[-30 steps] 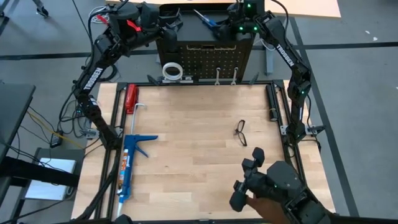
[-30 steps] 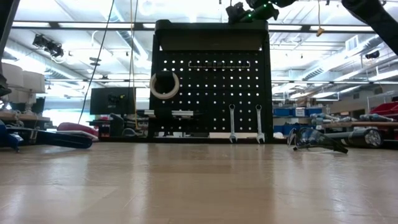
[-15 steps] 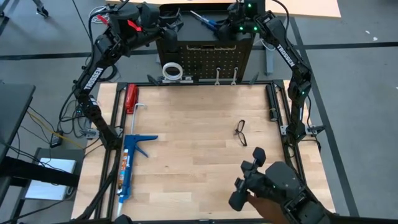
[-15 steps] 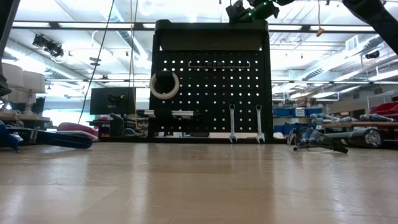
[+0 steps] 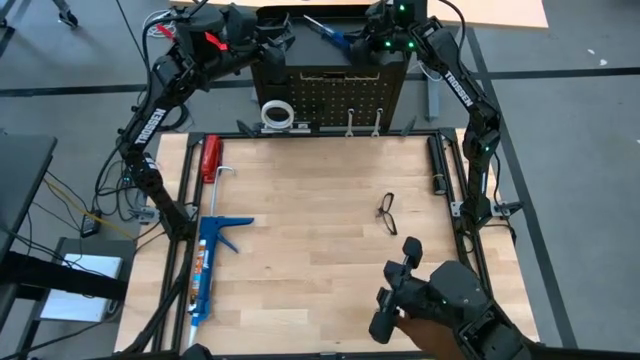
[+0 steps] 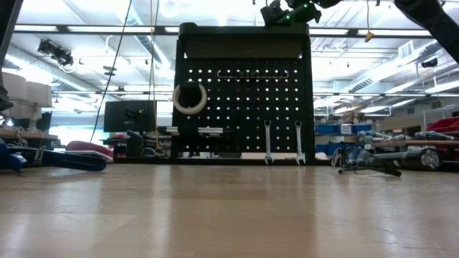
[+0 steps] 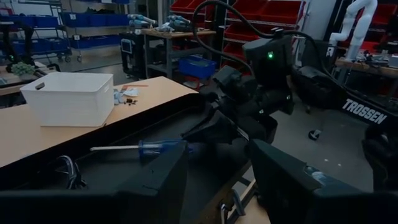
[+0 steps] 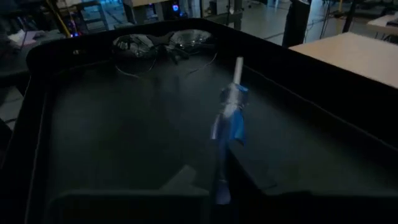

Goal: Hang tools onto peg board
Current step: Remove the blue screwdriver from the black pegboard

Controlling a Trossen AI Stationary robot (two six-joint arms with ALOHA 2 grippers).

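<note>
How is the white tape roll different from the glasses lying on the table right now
The white tape roll hangs on the peg board, upright and off the tabletop; the glasses lie flat on the wooden table, well out from the board. The roll is a pale closed ring; the glasses are a thin dark frame with arms folded out. The roll's task step looks done, the glasses' not yet. Neither is touched by a hand.

Peg board is standing upright, tape roll hanging at 9 o'clock, two wrenches dangling around 5.
</note>
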